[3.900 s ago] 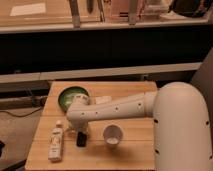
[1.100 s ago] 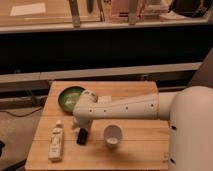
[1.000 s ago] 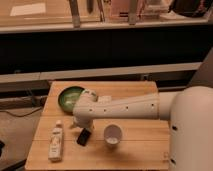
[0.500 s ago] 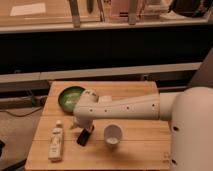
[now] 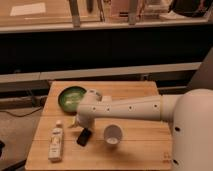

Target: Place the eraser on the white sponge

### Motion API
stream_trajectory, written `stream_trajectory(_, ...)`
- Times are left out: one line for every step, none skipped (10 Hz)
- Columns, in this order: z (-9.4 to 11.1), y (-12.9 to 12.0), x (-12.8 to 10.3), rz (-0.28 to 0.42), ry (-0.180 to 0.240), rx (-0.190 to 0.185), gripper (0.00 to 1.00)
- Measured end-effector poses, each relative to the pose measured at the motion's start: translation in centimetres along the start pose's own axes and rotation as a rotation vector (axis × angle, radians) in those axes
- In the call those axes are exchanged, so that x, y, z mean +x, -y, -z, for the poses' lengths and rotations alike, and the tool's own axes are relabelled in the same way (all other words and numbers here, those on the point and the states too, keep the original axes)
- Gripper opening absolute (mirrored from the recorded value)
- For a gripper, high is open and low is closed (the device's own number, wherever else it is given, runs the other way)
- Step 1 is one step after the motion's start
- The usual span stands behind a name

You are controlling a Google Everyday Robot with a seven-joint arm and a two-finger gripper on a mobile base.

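You see a small black rectangular eraser [image 5: 84, 136] with a flat, matte, dark face. It lies on a light wooden table [image 5: 145, 150], between a white plastic bottle [image 5: 56, 143] lying on its side and a grey cup [image 5: 113, 135]. A round green bowl [image 5: 71, 96] sits farther back. Behind the table runs a dark wall with a pale ledge. The eraser's long axis is slanted, its near end left and its far end right. The gripper [image 5: 81, 124], at the tip of the white arm, is just above the eraser. It grips nothing.
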Motion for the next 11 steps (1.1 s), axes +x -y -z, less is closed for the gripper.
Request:
stream_trajectory(0.0,0.2,0.0,-0.005,0.000,-0.003,0.80)
stream_trajectory(-0.2,0.1,0.1,-0.019,0.001,-0.012,0.80)
stream_trajectory(-0.5,-0.1,0.1,-0.035,0.004,-0.025,0.80)
stream_trajectory(-0.9,0.0,0.0,-0.042,0.009,-0.034,0.80)
stream_trajectory(-1.1,0.0,0.0,-0.048,0.012,-0.040,0.80)
stream_trajectory(-1.5,-0.2,0.0,-0.059,0.017,-0.046,0.80)
stream_trajectory(-1.9,-0.4,0.0,-0.068,0.021,-0.048,0.80)
stream_trajectory(-2.3,-0.4,0.0,-0.072,0.024,-0.053,0.80)
stream_trajectory(-2.9,-0.4,-0.1,-0.078,0.030,-0.068,0.80)
stream_trajectory(-3.2,-0.5,-0.2,-0.080,0.033,-0.084,0.78)
stream_trajectory(-4.0,-0.3,-0.4,-0.080,0.037,-0.114,0.59)
